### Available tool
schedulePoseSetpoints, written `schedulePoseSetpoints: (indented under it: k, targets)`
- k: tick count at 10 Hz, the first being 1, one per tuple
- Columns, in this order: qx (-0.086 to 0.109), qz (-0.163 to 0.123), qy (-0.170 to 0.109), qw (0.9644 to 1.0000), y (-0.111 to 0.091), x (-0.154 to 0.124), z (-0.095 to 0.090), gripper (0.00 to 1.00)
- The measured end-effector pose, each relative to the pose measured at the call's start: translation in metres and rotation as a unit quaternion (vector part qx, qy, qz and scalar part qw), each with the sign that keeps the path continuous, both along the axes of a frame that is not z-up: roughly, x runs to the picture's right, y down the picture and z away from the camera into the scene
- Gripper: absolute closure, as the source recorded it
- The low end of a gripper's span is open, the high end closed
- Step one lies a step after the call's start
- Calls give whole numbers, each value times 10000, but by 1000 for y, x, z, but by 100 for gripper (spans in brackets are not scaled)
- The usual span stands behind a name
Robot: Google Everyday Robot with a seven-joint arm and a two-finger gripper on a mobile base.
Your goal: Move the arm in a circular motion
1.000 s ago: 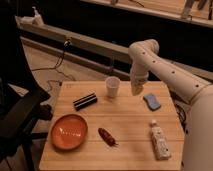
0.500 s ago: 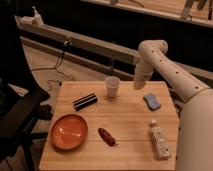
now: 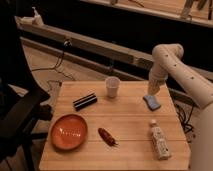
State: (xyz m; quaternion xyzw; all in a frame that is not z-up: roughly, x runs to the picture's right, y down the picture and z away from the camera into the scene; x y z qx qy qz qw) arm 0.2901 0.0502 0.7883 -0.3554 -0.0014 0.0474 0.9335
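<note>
The arm [image 3: 186,79] is cream-white, made of thick rounded segments with rows of small dark holes. It comes in from the right edge, bends at an elbow [image 3: 167,51] above the table's far right corner and points down. Its narrow tip, the gripper [image 3: 152,89], hangs well above a blue sponge [image 3: 152,103] on the wooden table [image 3: 131,120]. The gripper holds nothing that I can see.
On the table are a white cup [image 3: 113,87], a black bar-shaped object [image 3: 85,101], an orange bowl [image 3: 69,131], a small red object [image 3: 106,136] and a white bottle lying on its side [image 3: 159,140]. A dark chair [image 3: 20,117] stands to the left.
The arm has swung to the right; its tip has gone from near the cup to above the blue sponge. The things on the table have not moved.
</note>
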Motion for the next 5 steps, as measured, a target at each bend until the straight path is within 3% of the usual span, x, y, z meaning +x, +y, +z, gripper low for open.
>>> schedulePoseSetpoints:
  k: [2, 5]
  targets:
    - [17, -17, -23, 10000, 31, 2, -27, 74]
    - [28, -163, -138, 9998, 44, -16, -39, 71]
